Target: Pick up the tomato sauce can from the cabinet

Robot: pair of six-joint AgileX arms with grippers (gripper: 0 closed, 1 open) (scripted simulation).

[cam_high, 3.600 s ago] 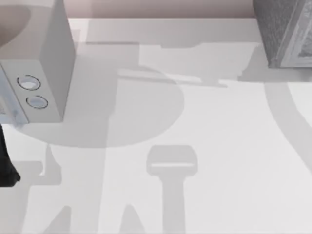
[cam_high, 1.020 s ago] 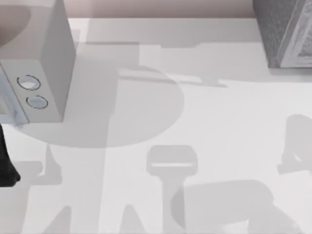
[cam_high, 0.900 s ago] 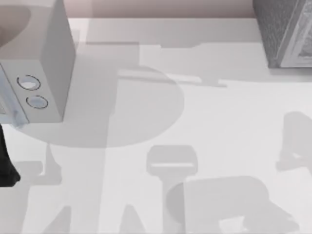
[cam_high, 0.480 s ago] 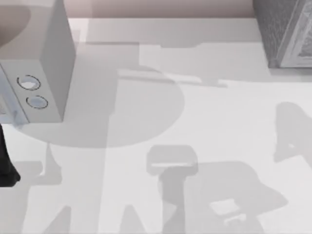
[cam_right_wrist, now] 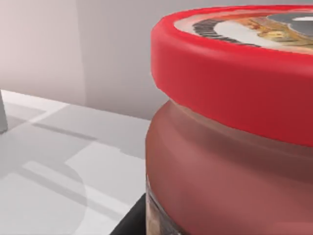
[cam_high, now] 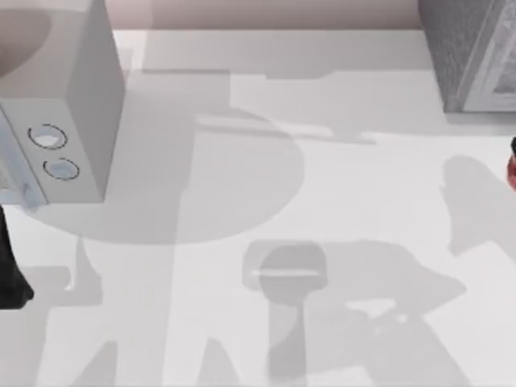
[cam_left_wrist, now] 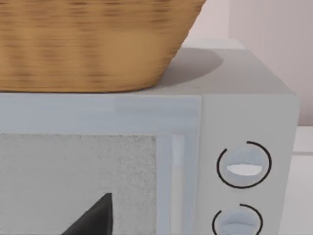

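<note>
Top view, from my remote station: the tomato sauce can [cam_high: 512, 171] shows as a red sliver at the far right edge of the counter [cam_high: 339, 185], below the cabinet [cam_high: 463, 48] and apart from it. The cabinet, dark grey and speckled on its side with a paler framed front, stands in the far right corner. Soft shadows of both arms lie across the pale counter.

Right wrist view puts the can [cam_right_wrist: 234, 122] hard up against the lens — red lid with a pale round emblem on top, reddish-brown body beneath. A dark part of the right gripper [cam_right_wrist: 133, 220] lies against the can's lower side, and the fingers appear closed on the can. Behind it run the counter and a plain wall.

On the left side of the counter stands a pale-grey microwave [cam_high: 76, 97] with two round dials [cam_high: 48, 137] on its front. My left arm [cam_high: 10, 270] is parked at the left edge, just in front of the microwave. Left wrist view faces the microwave's door and dials, with a woven basket [cam_left_wrist: 93, 44] sitting on its top — and a dark tip of the left gripper [cam_left_wrist: 93, 220] at the frame's edge. Whether that gripper is open or closed I cannot tell.
</note>
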